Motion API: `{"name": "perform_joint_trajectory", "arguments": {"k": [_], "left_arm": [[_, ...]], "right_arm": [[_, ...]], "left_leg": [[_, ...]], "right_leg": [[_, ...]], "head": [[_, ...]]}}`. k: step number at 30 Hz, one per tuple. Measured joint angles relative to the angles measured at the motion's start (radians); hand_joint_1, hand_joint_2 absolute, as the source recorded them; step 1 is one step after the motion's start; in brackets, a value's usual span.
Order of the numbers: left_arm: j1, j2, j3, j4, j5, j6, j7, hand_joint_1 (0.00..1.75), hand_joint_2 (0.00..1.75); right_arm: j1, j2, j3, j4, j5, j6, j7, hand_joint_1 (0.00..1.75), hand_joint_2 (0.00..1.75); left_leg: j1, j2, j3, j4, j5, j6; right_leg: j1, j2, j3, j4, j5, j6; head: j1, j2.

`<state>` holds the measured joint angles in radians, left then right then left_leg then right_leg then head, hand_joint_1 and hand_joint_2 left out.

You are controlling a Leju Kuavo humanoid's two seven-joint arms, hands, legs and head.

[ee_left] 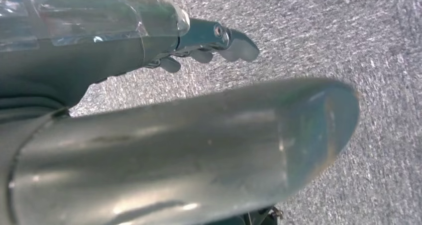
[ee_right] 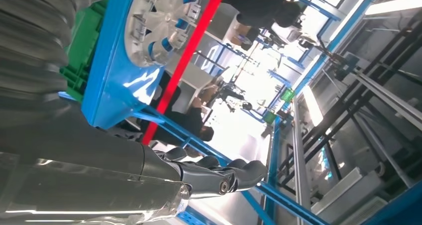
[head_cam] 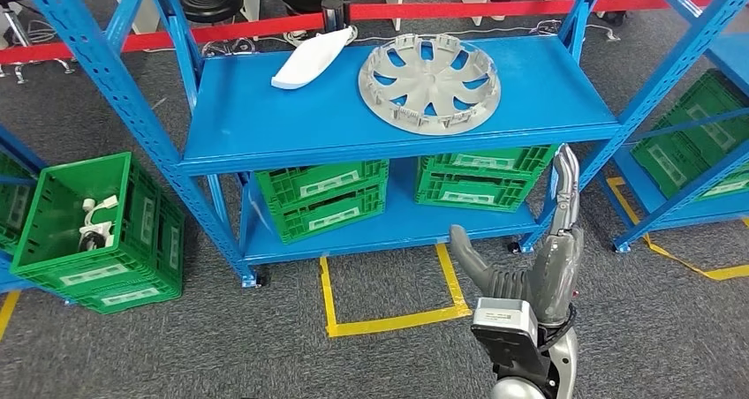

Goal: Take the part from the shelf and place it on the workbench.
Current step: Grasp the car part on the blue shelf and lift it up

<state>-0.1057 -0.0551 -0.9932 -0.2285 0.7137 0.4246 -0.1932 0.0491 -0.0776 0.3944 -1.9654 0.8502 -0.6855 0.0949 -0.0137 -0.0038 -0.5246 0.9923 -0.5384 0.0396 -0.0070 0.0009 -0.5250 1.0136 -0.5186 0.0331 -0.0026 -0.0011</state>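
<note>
Right robot hand (head_cam: 543, 262) raised low in front of the shelf (head_cam: 265, 108), fingers straight and apart, thumb out, holding nothing; fingertips just below the shelf's front edge, beside the right post. Hubcap (head_cam: 429, 83) flat on the top deck, right of centre, near the front edge; white part (head_cam: 311, 57) beside it, apart. Green crates (head_cam: 322, 196) underneath. Left robot hand (ee_left: 209, 41) over grey carpet, fingers apart, empty.

The shelf (head_cam: 265, 108) is bright blue. On it lie a silver-grey spoked wheel cover (head_cam: 429, 83) and a white part (head_cam: 311, 57). Below it sit green crates (head_cam: 322, 197), on grey carpet (head_cam: 221, 346) marked by yellow tape (head_cam: 393, 321). Behind runs a red barrier (head_cam: 459, 11).
</note>
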Motion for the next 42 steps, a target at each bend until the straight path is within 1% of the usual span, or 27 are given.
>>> {"name": "perform_joint_trajectory", "arguments": {"k": [2,4,5,6,7,9,10,11,13,15,17,19,21,22,23,26,27,28,30,32,35,36,37,38,40,41,42], "left_arm": [[0.0,-0.001,0.0,0.0,0.0,0.0,0.001,0.0,0.0],[0.001,-0.002,0.0,0.0,0.0,0.0,0.001,0.0,0.0],[0.002,-0.002,0.0,0.001,0.0,0.0,0.001,0.0,0.0],[0.003,-0.002,0.0,0.001,0.0,0.0,0.001,0.0,0.0],[0.003,-0.003,0.0,0.001,0.0,0.0,0.001,0.0,0.0],[0.004,-0.004,0.0,0.001,0.0,0.0,0.001,0.0,0.0],[0.002,-0.005,0.0,0.001,0.0,-0.001,0.001,0.0,0.0],[0.001,-0.006,0.0,0.001,0.0,-0.001,0.002,0.0,0.0],[-0.001,-0.008,0.0,0.001,0.0,-0.003,0.003,0.0,0.0],[-0.002,-0.01,0.0,0.001,-0.001,-0.003,0.003,0.0,0.0],[-0.004,-0.01,0.0,0.001,-0.001,-0.004,0.004,0.0,0.0],[-0.003,-0.01,0.0,0.001,-0.002,-0.005,0.004,0.0,0.0],[0.001,-0.01,0.0,0.001,-0.002,-0.006,0.005,0.0,0.0],[0.002,-0.01,0.0,0.001,-0.002,-0.006,0.005,0.0,0.0],[0.003,-0.01,0.0,0.002,-0.002,-0.006,0.006,0.0,0.0],[0.005,-0.009,0.0,0.002,-0.003,-0.007,0.012,0.0,0.0],[0.006,-0.01,0.0,0.002,-0.004,-0.007,0.013,0.0,0.0],[0.006,-0.01,0.0,0.002,-0.004,-0.007,0.014,0.0,0.0],[0.005,-0.009,0.0,0.002,-0.004,-0.007,0.014,0.0,0.0],[0.002,-0.008,0.0,0.003,-0.005,-0.007,0.014,0.0,0.0],[0.001,-0.008,0.0,0.005,-0.005,-0.007,0.014,0.0,0.0],[0.001,-0.008,0.0,0.006,-0.005,-0.007,0.014,0.0,0.0],[0.001,-0.008,0.0,0.006,-0.005,-0.007,0.014,0.0,0.0],[0.001,-0.008,0.0,0.007,-0.005,-0.007,0.014,0.0,0.0],[-0.001,-0.01,0.0,0.007,-0.005,-0.007,0.014,0.0,0.0],[-0.002,-0.013,0.0,0.007,-0.005,-0.007,0.014,0.0,0.0],[-0.002,-0.015,0.0,0.007,-0.005,-0.008,0.014,0.0,0.0]], "right_arm": [[0.0,0.0,0.0,0.0,-0.003,0.0,0.002,0.0,1.75],[0.003,0.0,0.0,0.0,-0.005,0.0,0.003,0.0,1.75],[0.004,0.0,0.0,0.0,-0.005,0.0,0.004,0.0,1.75],[0.005,0.0,0.0,0.0,-0.005,0.0,0.004,0.0,1.75],[0.005,0.0,0.0,0.0,-0.006,0.0,0.004,0.0,1.75],[0.005,0.0,0.0,0.0,-0.006,0.0,0.004,0.0,1.75],[0.005,0.0,0.0,0.001,-0.006,0.0,0.005,0.0,1.75],[0.006,0.0,0.0,0.001,-0.007,0.0,0.007,0.0,1.75],[0.007,-0.001,0.0,0.001,-0.009,0.0,0.011,0.0,1.75],[0.007,-0.001,0.0,0.0,-0.009,0.0,0.013,0.0,1.75],[0.005,-0.001,-0.001,0.0,-0.008,0.0,0.013,0.0,1.75],[0.006,-0.001,-0.001,0.0,-0.005,0.0,0.014,0.0,1.75],[0.007,-0.001,-0.001,0.0,-0.004,0.0,0.016,0.0,1.75],[0.007,-0.001,-0.001,0.0,-0.003,0.0,0.017,0.0,1.75],[0.008,0.0,-0.001,0.0,-0.003,0.0,0.019,0.0,1.75],[0.011,0.0,-0.001,0.001,-0.001,0.0,0.022,0.0,1.75],[0.013,-0.001,-0.001,0.001,-0.001,0.0,0.023,0.0,1.75],[0.014,-0.001,0.0,0.001,-0.001,0.0,0.023,0.0,1.75],[0.015,-0.001,0.001,0.0,-0.001,0.0,0.024,0.0,1.75],[0.014,-0.001,0.001,-0.001,-0.001,0.0,0.024,0.0,1.75],[0.016,-0.001,0.002,-0.002,-0.001,0.0,0.024,0.0,1.75],[0.018,-0.001,0.002,-0.002,-0.001,0.0,0.024,0.0,1.75],[0.018,-0.001,0.002,-0.002,-0.001,0.0,0.024,0.0,1.75],[0.018,-0.001,0.002,-0.002,-0.001,0.0,0.024,0.0,1.75],[0.019,-0.001,0.002,-0.002,-0.001,0.0,0.024,0.0,1.75],[0.018,-0.001,0.002,-0.003,-0.001,0.0,0.024,0.0,1.75],[0.018,-0.001,0.002,-0.003,-0.001,0.0,0.024,0.0,1.75]], "left_leg": [[0.003,0.002,0.017,-0.003,-0.003,0.007],[0.003,0.003,0.026,-0.003,-0.011,0.009],[0.003,0.003,0.032,-0.003,-0.016,0.007],[0.003,0.003,0.04,-0.002,-0.022,0.005],[0.003,0.003,0.05,-0.002,-0.03,0.003],[0.004,0.003,0.074,-0.003,-0.049,-0.004],[0.004,0.003,0.081,-0.004,-0.057,-0.008],[0.004,0.003,0.082,-0.006,-0.063,-0.014],[0.004,0.005,0.085,-0.008,-0.065,-0.027],[0.004,0.004,0.08,0.017,-0.054,-0.038],[0.006,0.002,0.023,0.12,-0.046,-0.045],[0.01,0.0,-0.07,0.246,-0.084,-0.05],[0.015,0.001,-0.138,0.287,-0.147,-0.058],[0.018,0.001,-0.153,0.269,-0.156,-0.061],[0.021,0.002,-0.158,0.228,-0.134,-0.063],[0.026,0.006,-0.156,0.092,0.05,-0.061],[0.023,0.008,-0.156,0.077,0.089,-0.055],[0.017,0.008,-0.157,0.077,0.098,-0.047],[0.013,0.006,-0.15,0.074,0.091,-0.032],[0.014,0.006,-0.137,0.07,0.079,-0.019],[0.011,0.011,-0.115,0.069,0.058,-0.009],[0.009,0.011,-0.107,0.069,0.051,-0.008],[0.007,0.011,-0.098,0.069,0.044,-0.008],[0.005,0.01,-0.088,0.069,0.037,-0.008],[0.004,0.006,-0.071,0.067,0.027,-0.01],[0.004,0.004,-0.067,0.066,0.024,-0.013],[0.006,0.003,-0.066,0.064,0.023,-0.018]], "right_leg": [[-0.002,0.0,-0.04,0.082,-0.037,0.006],[-0.003,0.0,-0.117,0.211,-0.09,0.01],[-0.003,0.0,-0.15,0.257,-0.101,0.011],[-0.003,0.0,-0.17,0.271,-0.09,0.01],[-0.003,0.0,-0.171,0.247,-0.06,0.008],[-0.002,-0.001,-0.136,0.127,0.03,0.0],[0.001,-0.001,-0.123,0.071,0.056,-0.005],[0.004,-0.002,-0.115,0.034,0.07,-0.013],[0.01,-0.002,-0.113,0.008,0.062,-0.029],[0.008,0.0,-0.09,-0.007,0.059,-0.042],[0.005,0.0,-0.057,-0.024,0.048,-0.051],[0.005,0.0,-0.026,-0.033,0.029,-0.055],[0.004,0.002,0.007,-0.034,0.006,-0.054],[0.003,0.004,0.026,-0.033,-0.007,-0.052],[0.002,0.005,0.047,-0.032,-0.022,-0.049],[0.001,0.008,0.087,-0.023,-0.068,-0.032],[0.0,0.009,0.09,-0.021,-0.079,-0.025],[-0.003,0.009,0.092,-0.02,-0.087,-0.018],[-0.01,0.007,0.096,-0.021,-0.101,-0.005],[-0.011,0.005,0.074,0.035,-0.132,0.003],[-0.011,0.004,-0.053,0.241,-0.198,0.006],[-0.01,0.004,-0.09,0.282,-0.194,0.004],[-0.008,0.004,-0.109,0.286,-0.17,0.0],[-0.004,0.004,-0.109,0.25,-0.125,-0.008],[0.009,0.004,-0.076,0.123,-0.03,-0.028],[0.015,0.003,-0.059,0.069,-0.003,-0.038],[0.021,0.003,-0.049,0.036,0.007,-0.045]], "head": [[0.007,0.0],[0.015,0.0],[0.017,0.0],[0.019,0.0],[0.02,0.0],[0.021,0.0],[0.019,0.0],[0.018,0.0],[0.016,0.0],[0.015,0.0],[0.008,0.0],[0.001,0.0],[-0.002,0.0],[-0.004,0.0],[-0.006,0.0],[-0.014,0.0],[-0.013,0.0],[-0.012,0.0],[-0.008,0.0],[-0.001,0.0],[0.015,0.0],[0.019,0.0],[0.02,0.0],[0.021,0.0],[0.02,0.0],[0.019,0.0],[0.019,0.0]]}}
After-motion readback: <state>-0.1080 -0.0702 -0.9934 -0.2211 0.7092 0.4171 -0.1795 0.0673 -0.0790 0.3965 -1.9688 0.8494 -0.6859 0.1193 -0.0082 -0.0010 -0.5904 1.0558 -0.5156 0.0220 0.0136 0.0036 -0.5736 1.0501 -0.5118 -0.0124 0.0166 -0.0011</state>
